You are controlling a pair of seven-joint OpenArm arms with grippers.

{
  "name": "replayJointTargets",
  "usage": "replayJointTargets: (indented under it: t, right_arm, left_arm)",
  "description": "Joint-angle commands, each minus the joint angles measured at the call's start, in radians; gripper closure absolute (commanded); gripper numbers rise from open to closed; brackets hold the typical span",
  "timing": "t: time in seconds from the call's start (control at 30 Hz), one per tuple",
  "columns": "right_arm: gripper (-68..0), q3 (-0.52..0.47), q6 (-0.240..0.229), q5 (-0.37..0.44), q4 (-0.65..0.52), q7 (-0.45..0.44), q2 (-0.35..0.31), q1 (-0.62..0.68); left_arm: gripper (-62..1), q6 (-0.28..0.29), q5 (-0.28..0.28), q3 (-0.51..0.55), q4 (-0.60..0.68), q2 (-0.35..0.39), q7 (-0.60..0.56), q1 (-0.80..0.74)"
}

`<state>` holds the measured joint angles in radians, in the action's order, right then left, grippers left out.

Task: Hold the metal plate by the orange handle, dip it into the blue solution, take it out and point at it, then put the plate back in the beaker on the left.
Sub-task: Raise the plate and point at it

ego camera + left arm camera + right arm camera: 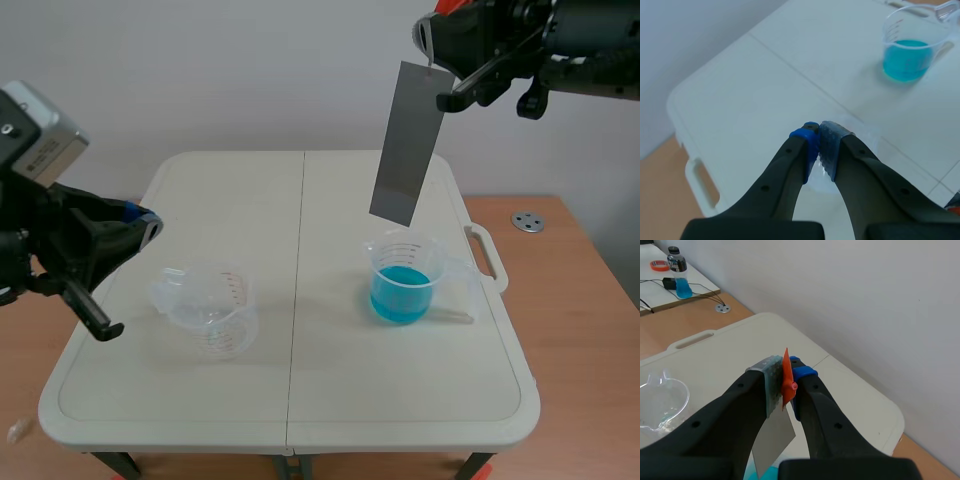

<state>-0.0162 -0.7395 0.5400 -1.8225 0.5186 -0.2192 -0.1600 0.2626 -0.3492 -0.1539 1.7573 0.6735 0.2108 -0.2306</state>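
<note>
In the scene view the right claw [435, 35] is raised high above the blue-solution beaker [403, 280] and clamped on the top of the metal plate [407, 142]. The plate hangs tilted, and its lower edge is just above the beaker's rim without touching it. The empty beaker [208, 308] stands on the counter [300, 200], well apart from the blue-solution beaker on the left arm's side. The left claw [140, 225] is raised, beyond the empty beaker from the blue-solution beaker, with its fingers pressed together on nothing.

In the left wrist view the left claw [819, 140] has its two pads meeting, with nothing between them. A clear rim of the empty beaker [857, 131] shows just under its tips. The blue-solution beaker [910, 47] stands far ahead on the counter [765, 90].

In the right wrist view the right claw [784, 371] pinches the orange handle [787, 385] between its pads. The metal plate [772, 437] hangs below the handle, between the fingers. The empty beaker [660, 400] lies to one side of the claw on the counter [740, 340]. A bottle [681, 272] of blue liquid stands far off on another table.
</note>
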Motion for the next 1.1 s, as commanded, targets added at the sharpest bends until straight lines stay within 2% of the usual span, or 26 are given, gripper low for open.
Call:
replayJointTargets:
  t: [0.0, 0.2, 0.43, 0.77, 1.07]
  right_arm:
    - [-1.3, -0.010, -0.006, 0.015, -0.024, -0.019, -0.008, -0.018]
    - [-1.3, -0.010, -0.006, 0.015, -0.024, -0.018, -0.008, -0.018]
    - [-1.3, -0.010, -0.006, 0.015, -0.024, -0.019, -0.008, -0.018]
    - [-1.3, -0.010, -0.006, 0.015, -0.023, -0.019, -0.007, -0.018]
    - [-1.3, -0.010, -0.006, 0.019, -0.023, -0.019, -0.007, -0.018]
  left_arm:
    - [-1.9, -0.005, -0.011, -0.038, -0.005, 0.000, -0.010, 0.048]
    - [-1.9, -0.005, -0.010, -0.227, -0.096, -0.064, 0.042, 0.252]
    - [-1.9, -0.004, -0.008, -0.370, -0.226, -0.168, 0.057, 0.417]
    - [-1.9, 0.003, 0.006, -0.513, -0.402, -0.314, 0.080, 0.585]
    - [-1.8, 0.003, 0.063, -0.568, -0.489, -0.407, 0.079, 0.658]
